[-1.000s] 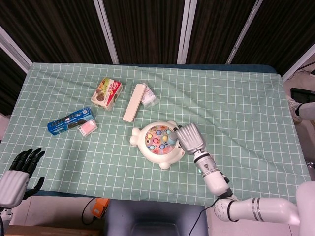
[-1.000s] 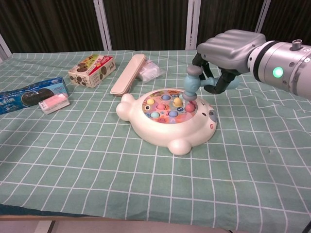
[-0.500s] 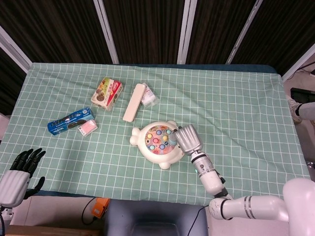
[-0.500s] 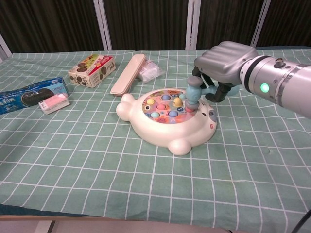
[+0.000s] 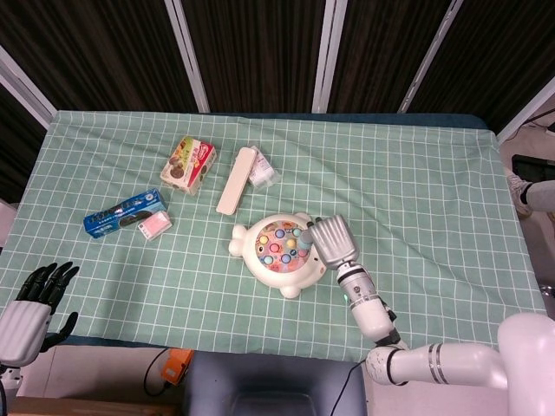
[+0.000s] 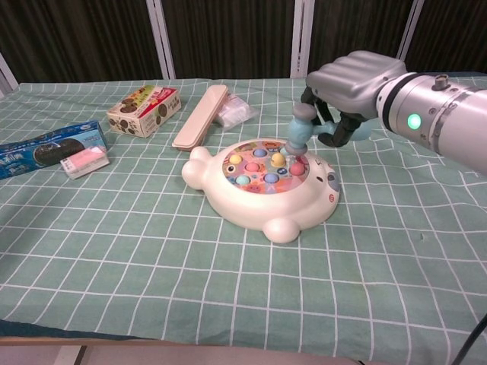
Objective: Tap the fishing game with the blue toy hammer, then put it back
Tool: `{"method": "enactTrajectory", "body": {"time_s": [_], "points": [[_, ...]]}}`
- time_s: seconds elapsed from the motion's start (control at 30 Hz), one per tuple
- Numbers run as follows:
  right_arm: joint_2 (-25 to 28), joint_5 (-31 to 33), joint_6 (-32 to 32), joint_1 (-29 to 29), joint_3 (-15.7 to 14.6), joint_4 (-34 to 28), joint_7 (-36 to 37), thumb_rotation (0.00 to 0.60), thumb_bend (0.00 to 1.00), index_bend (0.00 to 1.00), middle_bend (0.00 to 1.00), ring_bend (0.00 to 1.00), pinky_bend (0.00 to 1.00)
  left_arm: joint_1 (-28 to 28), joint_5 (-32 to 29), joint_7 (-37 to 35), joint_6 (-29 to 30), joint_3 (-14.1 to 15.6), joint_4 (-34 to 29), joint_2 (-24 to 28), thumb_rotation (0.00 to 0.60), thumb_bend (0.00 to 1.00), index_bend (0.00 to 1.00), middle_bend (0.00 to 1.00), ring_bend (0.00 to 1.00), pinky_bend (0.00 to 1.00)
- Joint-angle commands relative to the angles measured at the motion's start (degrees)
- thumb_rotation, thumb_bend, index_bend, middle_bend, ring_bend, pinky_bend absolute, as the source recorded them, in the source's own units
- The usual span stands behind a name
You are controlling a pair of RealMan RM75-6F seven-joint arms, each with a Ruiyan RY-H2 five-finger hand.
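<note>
Blue toy hammer [image 5: 308, 236] is mostly hidden under the right hand [image 5: 330, 240] in the head view, so only a small bit of it is seen at the right edge of the fishing game [image 5: 279, 252]. The game is set on the green checked cloth [image 5: 416, 191] near the front of the table. The left hand [image 5: 36, 299] is seen low at the left, over the table's front left corner, with its fingers held apart and nothing in them. A blue box [image 5: 124, 213], a pink pack [image 5: 153, 225], a snack box [image 5: 189, 163] and a long cream case [image 5: 236, 180] are laid further back.

In the chest view, the blue toy hammer [image 6: 300, 131] is gripped by the right hand [image 6: 351, 82], with the fingers closed around its handle. The hammer head is held just above the right side of the fishing game [image 6: 262, 190], over the small colored fish. Whether it is touching them cannot be told.
</note>
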Motion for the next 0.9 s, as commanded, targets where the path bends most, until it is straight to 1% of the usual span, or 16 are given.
{"method": "enactTrajectory", "body": {"time_s": [0.03,0.27,0.47,0.6,0.7,0.9], "points": [[-0.8,-0.7,0.1,0.3,1.2,1.1,2.0,0.600,0.55,0.99,0.73,0.82,0.86,0.0,-0.1,-0.1,-0.1,0.0,0.0,0.0,0.600,0.40,0.00,0.06,0.02,0.10],[-4.7,2.0,-0.2,2.3,2.1,4.8,0.5,0.600,0.55,0.99,0.73,0.82,0.86,-0.2,-0.6,-0.7,-0.4,-0.2,0.1,0.2,0.600,0.40,0.00,0.06,0.02,0.10],[-7.6,4.3,-0.3,3.5,1.5,8.2,-1.8,0.600,0.55,0.99,0.73,0.82,0.86,-0.3,-0.6,-1.1,-0.6,-0.2,0.2,0.3,0.600,0.40,0.00,0.06,0.02,0.10],[-8.3,5.2,0.1,3.8,1.0,9.0,-3.0,0.600,0.55,0.99,0.73,0.82,0.85,-0.3,-0.5,-1.2,-0.6,-0.2,0.3,0.3,0.600,0.40,0.00,0.06,0.02,0.10],[-7.4,4.4,0.9,3.4,1.3,8.0,-2.1,0.600,0.55,0.99,0.73,0.82,0.85,-0.2,-0.3,-1.2,-0.3,-0.1,0.3,0.3,0.600,0.40,0.00,0.06,0.02,0.10],[-1.8,-0.5,2.5,0.5,1.4,3.2,4.4,0.600,0.55,0.99,0.73,0.82,0.85,0.1,0.3,-1.1,0.5,0.1,0.3,0.3,0.600,0.40,0.00,0.06,0.02,0.10]]}}
